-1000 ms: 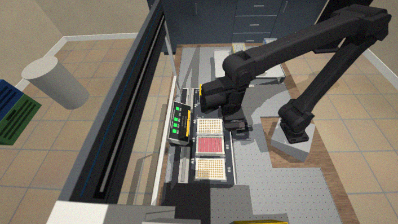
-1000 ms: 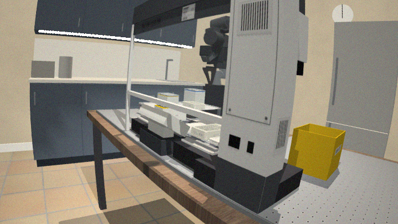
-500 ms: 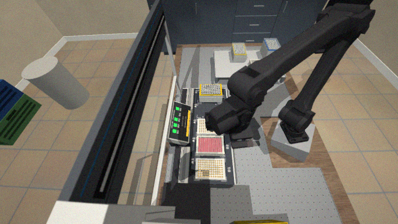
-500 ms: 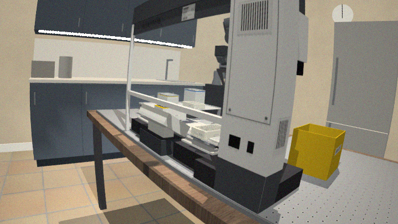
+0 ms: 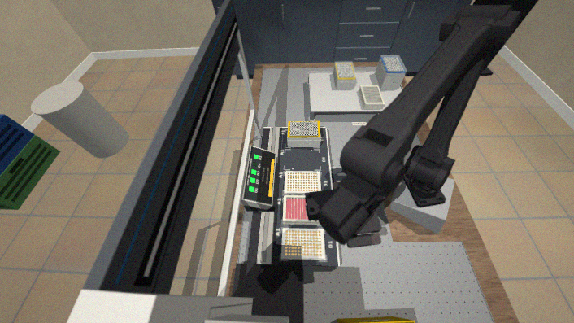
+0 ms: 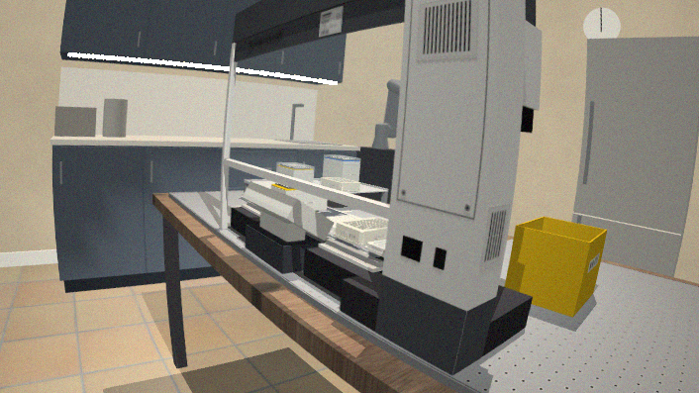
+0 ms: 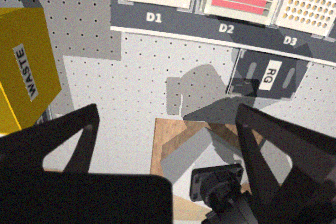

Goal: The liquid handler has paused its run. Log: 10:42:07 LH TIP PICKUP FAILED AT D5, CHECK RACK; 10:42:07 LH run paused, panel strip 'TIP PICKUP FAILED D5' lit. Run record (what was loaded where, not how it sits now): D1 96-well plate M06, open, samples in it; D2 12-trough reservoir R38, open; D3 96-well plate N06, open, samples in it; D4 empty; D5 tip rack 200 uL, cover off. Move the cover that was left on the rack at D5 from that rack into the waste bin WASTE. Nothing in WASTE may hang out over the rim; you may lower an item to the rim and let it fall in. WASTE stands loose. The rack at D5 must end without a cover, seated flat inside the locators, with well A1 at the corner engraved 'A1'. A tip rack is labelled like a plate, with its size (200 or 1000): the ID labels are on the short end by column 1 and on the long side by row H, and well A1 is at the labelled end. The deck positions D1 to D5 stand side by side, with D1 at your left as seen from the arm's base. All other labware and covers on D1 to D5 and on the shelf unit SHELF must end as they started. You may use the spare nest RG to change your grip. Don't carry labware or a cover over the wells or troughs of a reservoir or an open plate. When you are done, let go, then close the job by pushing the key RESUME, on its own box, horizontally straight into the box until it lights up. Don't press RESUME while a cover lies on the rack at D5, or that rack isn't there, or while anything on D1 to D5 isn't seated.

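The tip rack at D5 (image 5: 303, 130) has a yellow rim and a speckled top and stands at the far end of the deck row. From this distance I cannot tell a cover from the rack top. My gripper (image 7: 167, 111) is open and empty. In the wrist view it hangs over the perforated table in front of D1 and D2. The arm's wrist (image 5: 338, 213) hides the fingers in the top view. The yellow WASTE bin (image 7: 20, 75) stands to the gripper's left and also shows in the exterior view (image 6: 556, 261).
On the deck are the D1 plate (image 5: 302, 242), the red D2 reservoir (image 5: 295, 208), the D3 plate (image 5: 302, 181) and empty D4 (image 5: 302, 159). The spare nest RG (image 7: 270, 77) lies beside the deck. The status panel (image 5: 258, 176) and the shelf unit (image 5: 351, 90) with racks stand nearby.
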`<state>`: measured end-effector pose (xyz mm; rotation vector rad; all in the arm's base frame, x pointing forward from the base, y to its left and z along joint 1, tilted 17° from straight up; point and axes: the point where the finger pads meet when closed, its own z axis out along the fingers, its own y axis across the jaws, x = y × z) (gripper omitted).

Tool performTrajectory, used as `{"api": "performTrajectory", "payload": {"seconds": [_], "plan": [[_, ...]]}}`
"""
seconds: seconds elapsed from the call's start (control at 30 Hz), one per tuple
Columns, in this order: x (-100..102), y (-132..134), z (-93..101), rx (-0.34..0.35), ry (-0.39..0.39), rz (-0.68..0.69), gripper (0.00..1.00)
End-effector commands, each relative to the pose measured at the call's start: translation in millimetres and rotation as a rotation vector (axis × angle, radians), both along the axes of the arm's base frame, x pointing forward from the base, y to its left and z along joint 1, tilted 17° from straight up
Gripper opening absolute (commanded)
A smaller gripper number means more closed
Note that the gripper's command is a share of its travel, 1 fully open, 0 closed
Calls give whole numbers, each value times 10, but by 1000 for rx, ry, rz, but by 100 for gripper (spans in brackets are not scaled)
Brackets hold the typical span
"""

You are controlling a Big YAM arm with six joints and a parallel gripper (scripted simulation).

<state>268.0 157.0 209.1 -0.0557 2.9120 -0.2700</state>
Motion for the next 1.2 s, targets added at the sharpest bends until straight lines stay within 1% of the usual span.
{"api": "performTrajectory", "payload": {"seconds": [0.0, 0.37, 0.47, 0.63, 0.93, 1.0, 1.17], "plan": [[149, 300, 226, 52, -66, -31, 100], [46, 858, 101, 56, -60, -30, 100], [23, 892, 88, 49, -53, -30, 100], [-7, 1165, 34, 60, -58, -30, 100], [-99, 1608, -68, 59, -51, -30, 100], [-99, 1608, -68, 59, -51, -30, 100], [-156, 1843, -125, 55, -45, -29, 100]]}}
